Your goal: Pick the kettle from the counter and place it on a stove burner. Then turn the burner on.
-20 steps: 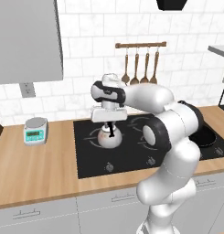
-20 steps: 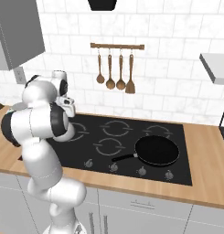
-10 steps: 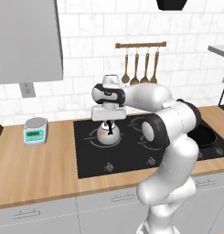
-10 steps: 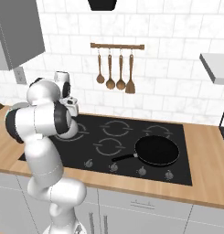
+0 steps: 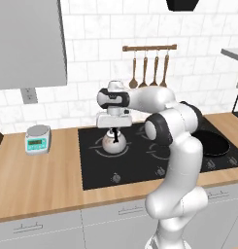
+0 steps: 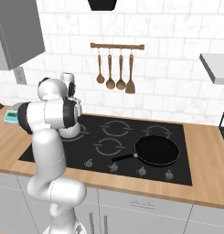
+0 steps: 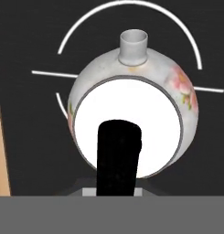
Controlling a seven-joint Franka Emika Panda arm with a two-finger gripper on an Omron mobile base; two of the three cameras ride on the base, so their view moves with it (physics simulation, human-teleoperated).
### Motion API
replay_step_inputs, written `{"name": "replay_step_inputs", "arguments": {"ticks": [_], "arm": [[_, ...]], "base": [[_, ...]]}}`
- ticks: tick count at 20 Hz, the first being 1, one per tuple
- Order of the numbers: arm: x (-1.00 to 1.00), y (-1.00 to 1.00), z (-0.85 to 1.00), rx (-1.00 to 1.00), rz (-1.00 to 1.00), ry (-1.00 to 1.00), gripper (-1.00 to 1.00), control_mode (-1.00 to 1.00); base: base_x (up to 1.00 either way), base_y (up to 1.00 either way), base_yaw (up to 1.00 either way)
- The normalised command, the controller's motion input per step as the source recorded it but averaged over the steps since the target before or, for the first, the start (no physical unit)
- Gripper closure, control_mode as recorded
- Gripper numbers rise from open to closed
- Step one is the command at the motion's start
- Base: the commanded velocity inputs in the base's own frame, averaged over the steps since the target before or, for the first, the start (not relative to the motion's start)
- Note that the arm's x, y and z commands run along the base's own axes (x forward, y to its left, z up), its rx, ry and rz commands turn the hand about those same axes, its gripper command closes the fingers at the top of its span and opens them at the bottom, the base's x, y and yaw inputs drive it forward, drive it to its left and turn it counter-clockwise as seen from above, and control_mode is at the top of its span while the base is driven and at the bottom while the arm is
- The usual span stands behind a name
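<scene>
The kettle (image 5: pixel 113 141) sat on the burner (image 7: pixel 86 27) of the cooktop (image 5: pixel 91 170), inside the ring, so heating could start. The gripper (image 5: pixel 113 128) was at its handle; I cannot tell how open it was.

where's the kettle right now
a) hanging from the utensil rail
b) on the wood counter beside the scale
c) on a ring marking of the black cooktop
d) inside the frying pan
c: the kettle stands on the black cooktop inside a grey ring marking, under the end effector, well apart from the scale and the frying pan.
</scene>
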Motion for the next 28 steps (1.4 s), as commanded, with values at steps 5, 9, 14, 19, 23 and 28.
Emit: {"name": "replay_step_inputs", "arguments": {"ticks": [5,9,14,19,23,28], "arm": [[0.05,0.00,-0.30,0.00,0.00,0.04,1.00,-1.00],[0.00,0.00,-0.06,0.00,0.00,0.00,1.00,-1.00],[0.00,0.00,0.00,0.00,0.00,-0.01,1.00,-1.00],[0.00,0.00,0.00,0.00,0.00,0.00,1.00,-1.00],[0.00,0.00,0.00,0.00,0.00,0.00,-1.00,-1.00],[0.00,0.00,0.00,0.00,0.00,0.00,-1.00,-1.00]], "base": [[0.00,0.00,0.00],[0.00,0.00,0.00],[0.00,0.00,0.00],[0.00,0.00,0.00],[0.00,0.00,0.00],[0.00,0.00,0.00]]}}
